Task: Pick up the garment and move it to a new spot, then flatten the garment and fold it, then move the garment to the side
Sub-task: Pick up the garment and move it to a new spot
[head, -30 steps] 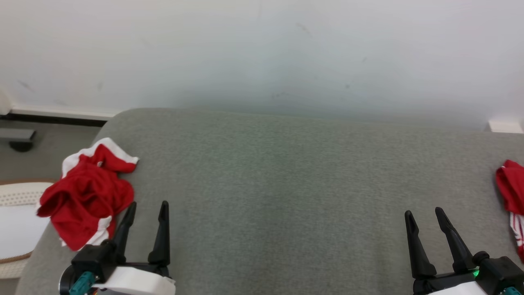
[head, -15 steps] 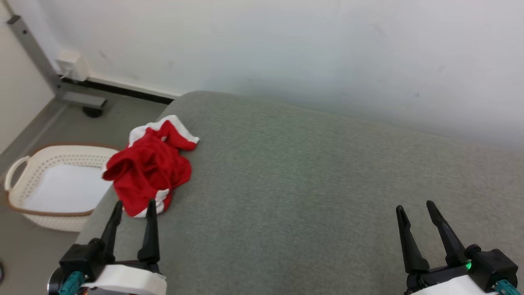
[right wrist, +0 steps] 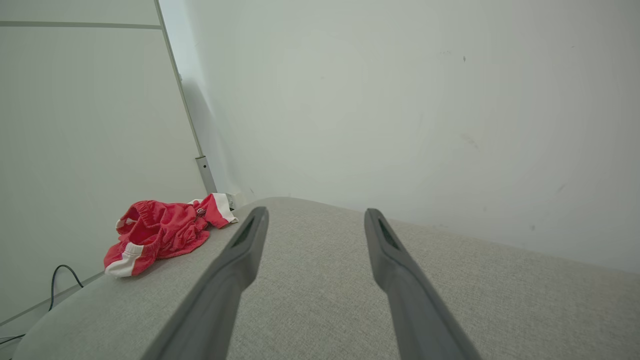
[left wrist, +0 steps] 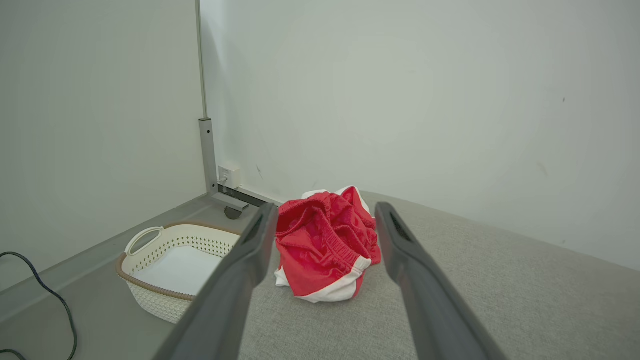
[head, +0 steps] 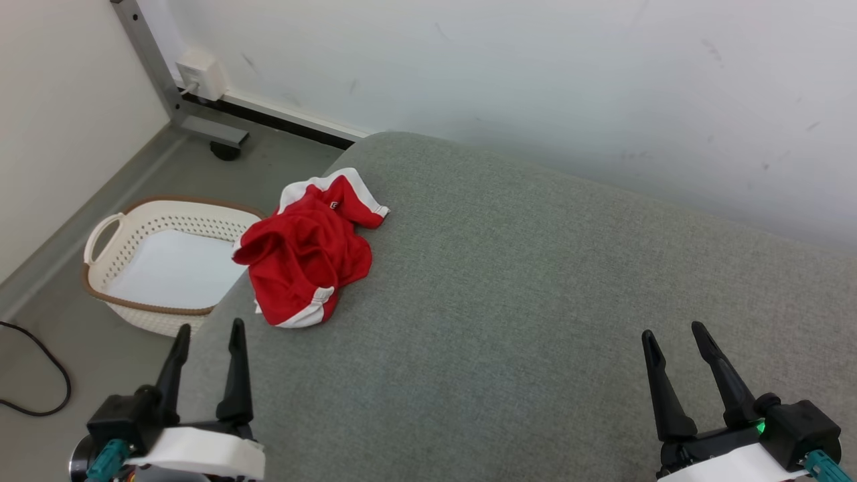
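The left claw (head: 209, 326) hangs wide open with nothing in it, its two long dark fingers pointing forward over the near left edge of the counter (head: 509, 288). The right claw (head: 671, 329) is also spread wide and empty, over the near right part of the same counter.

The counter is covered in grey fabric, with a rounded far left corner. On it, ahead of the left claw and clear of its fingertips, lies the garment (head: 304, 258). It is a crumpled red heap with white bands, close to the counter's left edge. In the left wrist view it sits framed between that claw's fingers. It is well apart from the right claw.

On the floor (head: 100, 375) just left of the counter, beside the garment, stands a white perforated basket (head: 150, 320) with a brown rim and a loop handle. A black cable (head: 68, 388) curls on the floor nearer the robot. Behind everything rises a pale wall (head: 535, 67), with a grey metal post (head: 150, 53) and a small white box (head: 199, 72) in the corner.
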You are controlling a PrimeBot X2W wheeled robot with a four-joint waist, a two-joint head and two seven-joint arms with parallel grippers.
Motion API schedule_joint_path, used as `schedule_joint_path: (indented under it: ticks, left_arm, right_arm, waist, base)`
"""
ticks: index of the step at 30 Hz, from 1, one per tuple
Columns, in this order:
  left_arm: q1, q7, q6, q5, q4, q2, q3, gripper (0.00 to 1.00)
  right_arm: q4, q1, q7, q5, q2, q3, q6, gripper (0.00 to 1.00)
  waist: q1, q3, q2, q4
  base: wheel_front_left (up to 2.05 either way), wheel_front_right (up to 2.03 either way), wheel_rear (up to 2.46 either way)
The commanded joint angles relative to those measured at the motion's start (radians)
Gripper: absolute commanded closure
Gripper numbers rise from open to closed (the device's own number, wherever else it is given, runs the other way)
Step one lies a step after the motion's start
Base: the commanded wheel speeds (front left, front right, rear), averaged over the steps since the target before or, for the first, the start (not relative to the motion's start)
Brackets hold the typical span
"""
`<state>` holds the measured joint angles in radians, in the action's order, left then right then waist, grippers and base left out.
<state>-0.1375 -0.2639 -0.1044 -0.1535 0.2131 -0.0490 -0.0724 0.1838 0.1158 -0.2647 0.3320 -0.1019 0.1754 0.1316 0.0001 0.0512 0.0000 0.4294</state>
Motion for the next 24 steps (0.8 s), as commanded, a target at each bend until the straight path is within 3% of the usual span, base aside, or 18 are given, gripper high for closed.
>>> schedule_joint_path:
  ticks: [1, 10, 17, 24]
  left_arm:
    - [-0.008, 0.0, -0.001, -0.003, -0.001, -0.004, -0.008, 0.0]
    - [-0.03, 0.0, -0.007, 0.013, -0.019, -0.007, -0.049, 0.0]
    - [-0.109, 0.001, -0.016, -0.003, -0.013, -0.051, -0.061, 0.0]
    - [-0.274, 0.172, -0.019, -0.05, 0.078, -0.147, -0.084, 0.0]
  right_arm:
    - [0.002, 0.006, 0.002, -0.014, -0.004, 0.0, -0.002, 0.0]
    - [-0.002, 0.024, 0.002, -0.008, -0.01, 0.009, -0.002, 0.0]
    - [-0.024, 0.052, 0.002, -0.017, -0.021, 0.009, -0.002, 0.0]
    - [-0.064, 0.096, 0.002, -0.027, -0.041, -0.003, -0.002, 0.0]
  waist:
    - [-0.0001, 0.001, 0.0, 0.001]
    - [-0.0001, 0.019, 0.0, -0.027]
    - [-0.0001, 0.065, 0.0, -0.062]
    - [-0.0001, 0.143, 0.0, -0.122]
  base:
    - [0.0, 0.0, 0.0]
    - [0.0, 0.0, 0.0]
    - [0.0, 0.0, 0.0]
    - [0.0, 0.0, 0.0]
